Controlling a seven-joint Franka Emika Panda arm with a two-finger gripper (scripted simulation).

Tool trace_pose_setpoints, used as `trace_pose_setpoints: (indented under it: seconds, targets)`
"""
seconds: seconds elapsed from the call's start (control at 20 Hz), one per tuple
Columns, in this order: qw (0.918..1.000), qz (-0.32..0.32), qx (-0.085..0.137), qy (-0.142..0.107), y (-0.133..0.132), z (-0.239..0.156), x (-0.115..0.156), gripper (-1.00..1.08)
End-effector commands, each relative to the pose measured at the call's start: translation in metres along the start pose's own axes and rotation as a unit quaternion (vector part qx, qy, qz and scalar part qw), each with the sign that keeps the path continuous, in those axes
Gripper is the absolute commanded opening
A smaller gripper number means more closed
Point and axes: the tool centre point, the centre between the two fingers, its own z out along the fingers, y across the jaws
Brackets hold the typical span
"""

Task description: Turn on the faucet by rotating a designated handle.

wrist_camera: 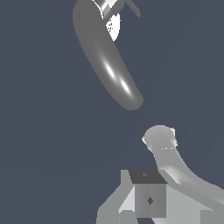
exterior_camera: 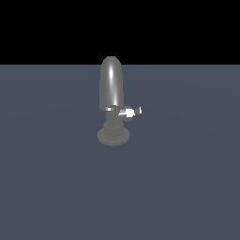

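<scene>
Robot hardware, a grey block plus a curved link, sits closest to the wrist cam; gripper fingers not distinguishable, so opening and hold cannot be told, and nothing is seen gripped. Faucet stands approx. centre of floor in ext. view, handle projecting from the neck toward 3 o'clock, well apart from the hardware. Risk, as judged: approach strikes the tall spout instead of the small stub, or pads slip off its glossy tip, giving no rotation; count: 1 faucet, 1 handle, 1 spout, 1 arm.
</scene>
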Motion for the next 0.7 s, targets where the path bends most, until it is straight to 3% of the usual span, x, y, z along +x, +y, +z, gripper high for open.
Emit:
trace_pose_setpoints:
  seconds: [0.0,0.35,0.65]
  targets:
    - [0.9995,0.019,0.009,-0.024,-0.004,-0.001,0.014,-1.0]
    - [0.9924,0.075,0.035,-0.092,-0.014,0.001,0.053,-1.0]
    - [0.9788,0.124,0.059,-0.152,-0.019,0.006,0.089,-1.0]
